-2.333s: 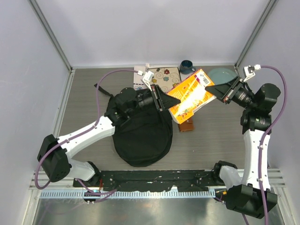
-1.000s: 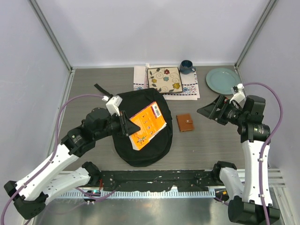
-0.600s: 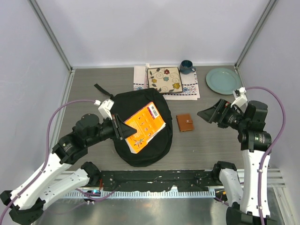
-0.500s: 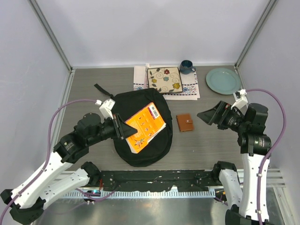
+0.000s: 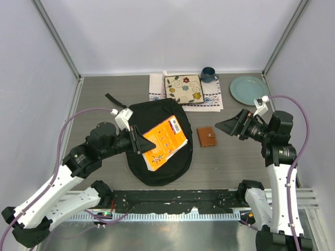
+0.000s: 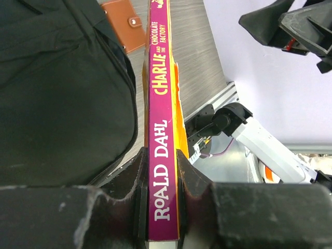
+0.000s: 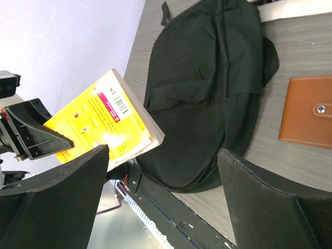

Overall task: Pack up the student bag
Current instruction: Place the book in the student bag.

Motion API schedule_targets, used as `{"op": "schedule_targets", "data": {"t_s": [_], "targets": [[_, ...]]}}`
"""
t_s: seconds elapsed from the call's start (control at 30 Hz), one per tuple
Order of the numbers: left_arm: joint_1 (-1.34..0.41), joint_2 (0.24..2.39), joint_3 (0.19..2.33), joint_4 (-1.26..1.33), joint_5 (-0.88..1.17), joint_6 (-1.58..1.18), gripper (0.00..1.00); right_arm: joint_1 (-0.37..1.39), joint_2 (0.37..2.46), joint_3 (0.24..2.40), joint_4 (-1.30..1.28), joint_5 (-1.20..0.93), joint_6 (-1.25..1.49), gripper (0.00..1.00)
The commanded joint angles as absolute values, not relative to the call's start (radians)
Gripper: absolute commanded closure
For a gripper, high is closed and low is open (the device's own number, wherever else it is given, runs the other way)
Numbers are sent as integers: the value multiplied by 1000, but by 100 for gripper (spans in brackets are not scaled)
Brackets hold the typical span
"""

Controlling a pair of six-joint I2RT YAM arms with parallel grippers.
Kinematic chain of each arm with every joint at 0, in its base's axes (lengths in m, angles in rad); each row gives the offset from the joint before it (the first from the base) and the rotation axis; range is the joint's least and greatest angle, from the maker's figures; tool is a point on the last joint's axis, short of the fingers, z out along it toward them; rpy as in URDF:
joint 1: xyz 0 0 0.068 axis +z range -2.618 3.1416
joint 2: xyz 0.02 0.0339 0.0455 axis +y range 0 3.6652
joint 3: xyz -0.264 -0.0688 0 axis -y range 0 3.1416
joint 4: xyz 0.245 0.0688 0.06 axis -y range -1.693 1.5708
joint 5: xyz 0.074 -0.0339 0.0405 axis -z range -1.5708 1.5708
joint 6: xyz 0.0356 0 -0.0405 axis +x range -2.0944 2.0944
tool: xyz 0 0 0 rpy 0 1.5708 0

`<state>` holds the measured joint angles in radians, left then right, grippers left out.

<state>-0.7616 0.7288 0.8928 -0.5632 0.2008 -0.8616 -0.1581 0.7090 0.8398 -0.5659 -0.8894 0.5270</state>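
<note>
Seen from overhead, the student bag point(image 5: 157, 168) lay flat and black at the centre of the table point(image 5: 94, 104). I could not tell whether its mouth was open. The left gripper point(image 5: 137, 142) reached in from nine o'clock, its jaws pinched narrowly on the purple spine of an orange paperback point(image 5: 166, 141), which was tilted above the bag. The right gripper point(image 5: 229, 127), at three o'clock, stood spread wide with nothing in it.

The likely trouble, in my judgement, was that the book was held by one thin edge and could twist or slip out. With nothing holding the bag open, it might also land on top of the fabric rather than inside.

By count there was one bag and one book. There was one brown wallet point(image 5: 206, 137) just beside the bag at three o'clock and one teal plate point(image 5: 248, 90) at two o'clock. At one o'clock stood one dark mug point(image 5: 208, 74), and at twelve lay one floral pad point(image 5: 183, 89) on one cloth point(image 5: 210, 99).
</note>
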Motion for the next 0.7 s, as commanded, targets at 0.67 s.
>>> {"op": "schedule_targets", "data": {"t_s": [0.67], "targets": [[-672,1002,1063,-267,530,-652,100,196,1005,798,-95,-973,549,9]]}}
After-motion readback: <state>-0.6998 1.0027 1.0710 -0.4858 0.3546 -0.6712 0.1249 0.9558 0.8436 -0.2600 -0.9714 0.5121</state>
